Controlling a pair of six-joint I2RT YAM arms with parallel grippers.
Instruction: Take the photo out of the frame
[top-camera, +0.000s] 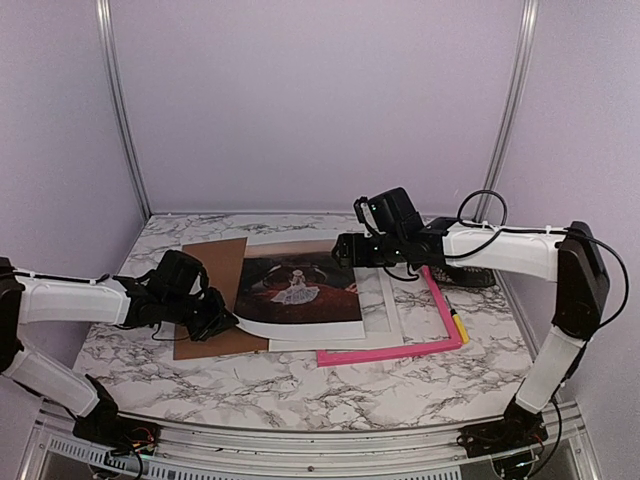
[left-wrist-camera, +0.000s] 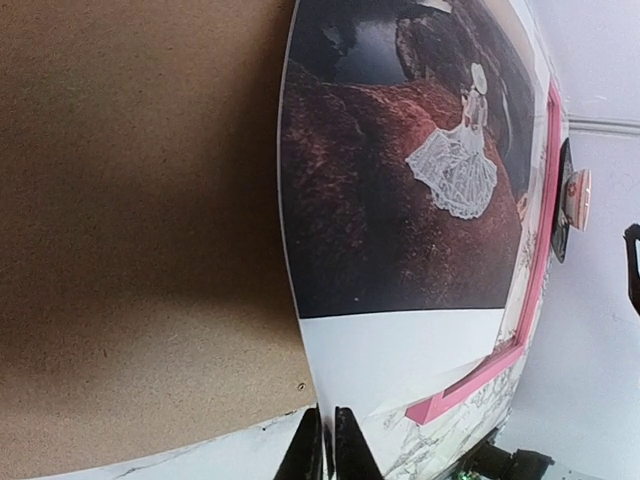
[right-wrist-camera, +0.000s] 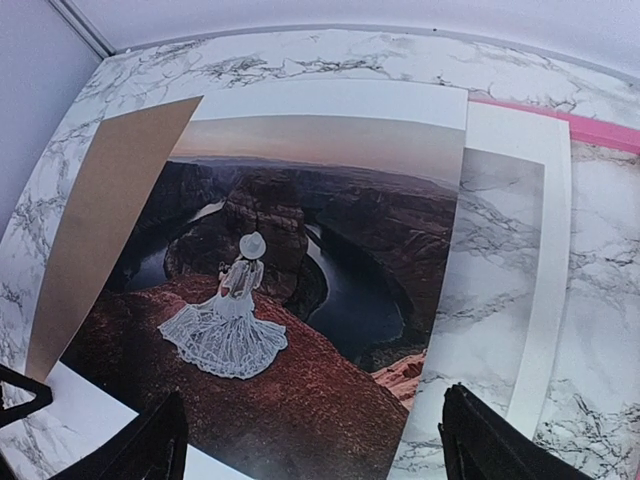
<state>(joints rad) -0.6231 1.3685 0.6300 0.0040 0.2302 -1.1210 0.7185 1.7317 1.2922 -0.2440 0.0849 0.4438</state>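
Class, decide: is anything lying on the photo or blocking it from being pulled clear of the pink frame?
Nothing visible does. The photo lies topmost, over the backing board and white mat, with the frame beneath. The left gripper pinches its near left corner; the right gripper hovers open above it.

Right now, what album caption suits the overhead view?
The left tool pinches the photo by a corner; the right tool hangs open above it, pink frame at its right.

No readable text or numbers, even on the photo (top-camera: 298, 287)
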